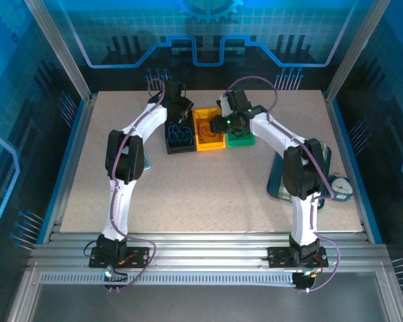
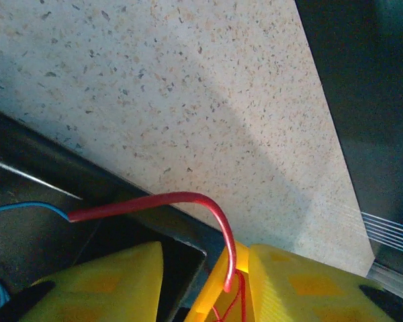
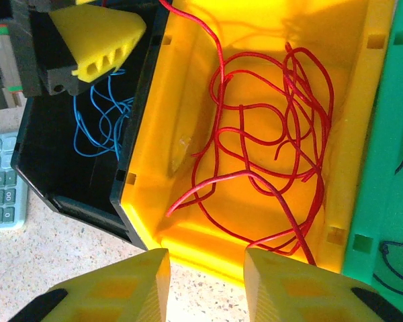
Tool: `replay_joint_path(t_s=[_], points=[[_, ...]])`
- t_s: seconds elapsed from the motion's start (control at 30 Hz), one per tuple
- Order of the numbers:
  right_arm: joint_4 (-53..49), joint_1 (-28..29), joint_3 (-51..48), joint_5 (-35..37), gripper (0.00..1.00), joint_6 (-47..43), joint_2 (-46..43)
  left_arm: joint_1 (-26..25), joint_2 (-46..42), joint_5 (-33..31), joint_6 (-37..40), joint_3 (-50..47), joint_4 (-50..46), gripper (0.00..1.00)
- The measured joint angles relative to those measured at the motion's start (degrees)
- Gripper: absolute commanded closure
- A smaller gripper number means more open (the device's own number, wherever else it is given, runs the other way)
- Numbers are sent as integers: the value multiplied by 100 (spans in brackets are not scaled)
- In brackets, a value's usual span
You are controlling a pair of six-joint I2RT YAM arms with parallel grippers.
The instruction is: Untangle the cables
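**Top external: one colour per bin, a red strand astray**

Three bins stand in a row toward 12 o'clock on the worktop (image 1: 188,194): black bin (image 1: 180,151), then yellow bin (image 1: 208,147) at its 3 o'clock, then green bin (image 1: 245,141). Each holds one colour, presumably so the bunches cannot knot together.

Right wrist: the red cable (image 3: 269,141) lies as a loose, loopy bunch in the yellow bin. The blue cable (image 3: 97,121) is in the black bin, and a dark cable (image 3: 384,248) is partly visible in the green. The right pincer (image 3: 205,278) is released and holds nothing. It hovers over the yellow bin's 6 o'clock rim, judged to be lining up on the red.

Left wrist: the left pincer (image 2: 205,282) has its jaws apart. One red strand arches in from 9 o'clock and drops through the gap against a finger's inner face, draped rather than clamped. Its free end seems to hang over the black bin near the blue.

Judgement: nearly done; that strand needs tucking home. The risk is that it snags the blue on the way.
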Motion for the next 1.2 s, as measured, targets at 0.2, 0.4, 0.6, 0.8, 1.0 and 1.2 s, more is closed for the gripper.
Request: replay_joint_path(t_s=[0.2, 0.4, 0.6, 0.8, 1.0, 1.2], points=[[28, -15, 0, 2, 66, 46, -2, 0, 2, 2, -81, 13, -2, 81], [92, -15, -66, 0, 66, 63, -9, 0, 0, 0, -98, 11, 13, 77], [140, -15, -181, 2, 67, 63, -22, 0, 2, -2, -118, -7, 136, 81], [157, -17, -302, 11, 67, 66, -63, 0, 0, -2, -125, -7, 133, 89], [186, -39, -450, 90, 67, 105, -208, 0, 2, 4, -105, -7, 160, 100], [225, -59, -522, 107, 67, 160, -293, -9, 0, 20, -103, -9, 170, 100]])
